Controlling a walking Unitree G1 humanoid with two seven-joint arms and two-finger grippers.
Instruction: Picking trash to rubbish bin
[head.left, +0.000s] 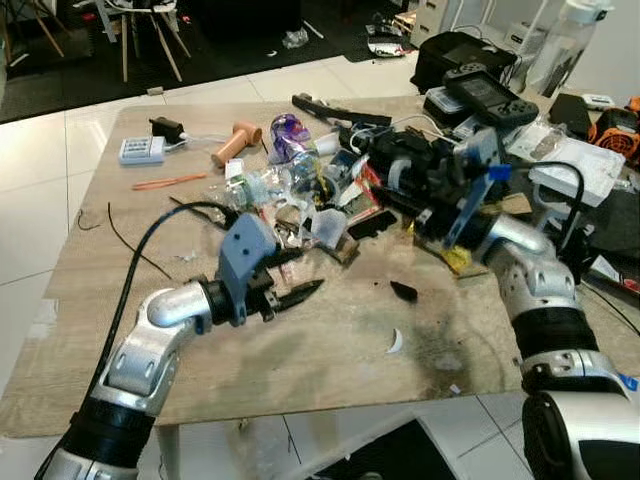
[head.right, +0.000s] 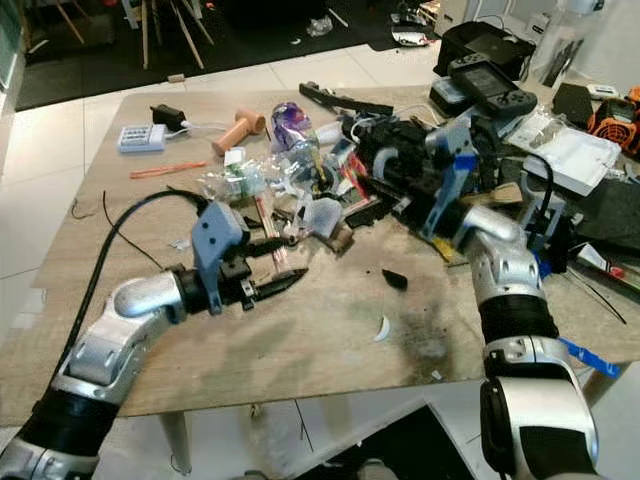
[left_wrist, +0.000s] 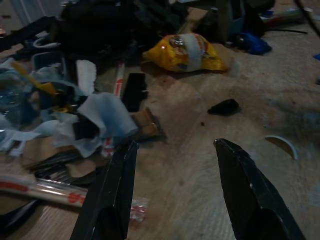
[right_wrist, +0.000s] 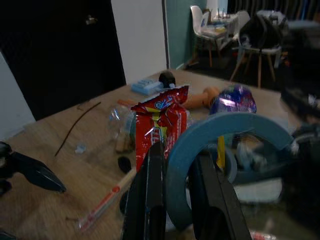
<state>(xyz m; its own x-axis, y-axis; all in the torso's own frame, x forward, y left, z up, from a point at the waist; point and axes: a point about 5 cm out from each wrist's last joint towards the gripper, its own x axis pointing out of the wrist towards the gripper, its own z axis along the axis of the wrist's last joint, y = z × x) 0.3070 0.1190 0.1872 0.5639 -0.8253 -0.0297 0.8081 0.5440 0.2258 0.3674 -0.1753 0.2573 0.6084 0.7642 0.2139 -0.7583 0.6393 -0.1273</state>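
**Blue tape ring and red wrapper pinched above the trash heap**

Black fingers of the right gripper (right_wrist: 172, 200) clamp a blue tape ring (right_wrist: 220, 135) and red snack wrapper (right_wrist: 161, 117), raised over the clutter pile (head.left: 300, 190). Left gripper (left_wrist: 175, 190), fingers spread, hovers empty at the pile's 7 o'clock edge, facing a white tissue wad (left_wrist: 107, 117). No rubbish bin can be made out. Risk: the thin wrapper may slip free during carrying.

1. The table (head.left: 330, 370) is pale wood grain, with a dark smudge.
2. The crisp packet (left_wrist: 186, 52) is yellow with a white band.
3. The snack wrapper (right_wrist: 161, 120) is red with blue and yellow print.
4. The tape ring (right_wrist: 227, 137) is blue.
5. The ball (right_wrist: 233, 98) is shiny purple.
6. The remote (head.left: 140, 150) is pale blue-white.
7. The straw (head.left: 170, 182) is orange.
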